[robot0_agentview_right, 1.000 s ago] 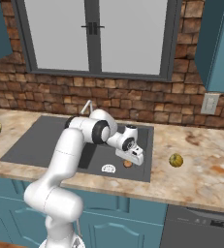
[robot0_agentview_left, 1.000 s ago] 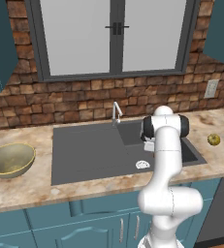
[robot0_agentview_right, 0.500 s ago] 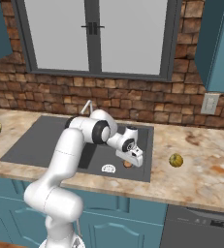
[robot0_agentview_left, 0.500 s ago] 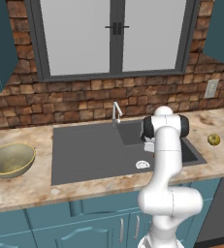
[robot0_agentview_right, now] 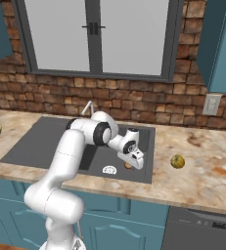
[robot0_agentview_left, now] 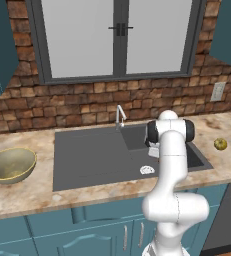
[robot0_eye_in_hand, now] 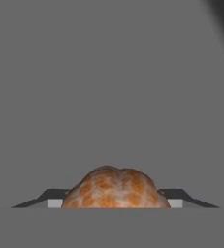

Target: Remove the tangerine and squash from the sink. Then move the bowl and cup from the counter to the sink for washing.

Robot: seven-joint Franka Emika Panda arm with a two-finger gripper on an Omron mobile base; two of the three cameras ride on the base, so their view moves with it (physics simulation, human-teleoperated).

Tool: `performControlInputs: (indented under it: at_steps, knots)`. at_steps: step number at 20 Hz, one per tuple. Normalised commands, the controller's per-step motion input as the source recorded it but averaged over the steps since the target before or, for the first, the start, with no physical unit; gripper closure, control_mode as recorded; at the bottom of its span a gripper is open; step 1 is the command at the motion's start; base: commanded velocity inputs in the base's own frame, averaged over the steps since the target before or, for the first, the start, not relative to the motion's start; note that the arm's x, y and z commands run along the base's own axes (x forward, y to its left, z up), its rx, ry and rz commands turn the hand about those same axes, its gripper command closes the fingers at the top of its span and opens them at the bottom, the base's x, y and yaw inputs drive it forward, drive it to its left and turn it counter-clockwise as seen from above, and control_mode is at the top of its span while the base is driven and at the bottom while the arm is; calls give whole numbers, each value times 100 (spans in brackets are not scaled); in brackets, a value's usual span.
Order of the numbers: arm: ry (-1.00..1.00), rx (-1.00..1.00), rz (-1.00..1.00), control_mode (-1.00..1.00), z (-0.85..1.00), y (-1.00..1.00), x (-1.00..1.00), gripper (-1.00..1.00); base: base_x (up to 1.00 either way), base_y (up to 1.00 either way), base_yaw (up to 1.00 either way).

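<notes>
The orange tangerine (robot0_eye_in_hand: 116,188) lies on the floor of the dark grey sink (robot0_agentview_left: 87,155) basin, near its front right corner. My gripper (robot0_agentview_right: 132,163) reaches down into the basin over the tangerine (robot0_agentview_right: 128,166). In the hand view the two fingertips (robot0_eye_in_hand: 55,201) press against the fruit's two sides, so the gripper (robot0_eye_in_hand: 116,202) is shut on it. On the counter right of the sink rests the yellow-green squash (robot0_agentview_left: 220,144), which the right base view also shows (robot0_agentview_right: 177,161). The olive bowl (robot0_agentview_left: 9,165) stands on the counter at the far left. The cup is out of view.
A chrome faucet (robot0_agentview_left: 119,116) rises at the sink's back edge. The white drain (robot0_agentview_right: 109,170) lies just left of the gripper. A brick wall and a window close off the back. A wall socket (robot0_agentview_right: 212,104) sits above the right counter.
The jaws have narrowed onto the tangerine. The arm and the other things have stayed where they were.
</notes>
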Motion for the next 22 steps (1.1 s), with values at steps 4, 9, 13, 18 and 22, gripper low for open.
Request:
performControlInputs:
  at_steps: [4,9,13,18,22]
  knots:
    - [1,0,-4,-100,-5,0,0,100,0,0,0]
    - [0,2,0,-100,16,-3,-3,100,0,0,0]
    - [0,0,1,-100,41,-7,-10,100,0,0,0]
    - [-1,0,8,-100,44,-8,-9,100,0,0,0]
    - [-4,0,12,-100,48,-7,-11,100,0,0,0]
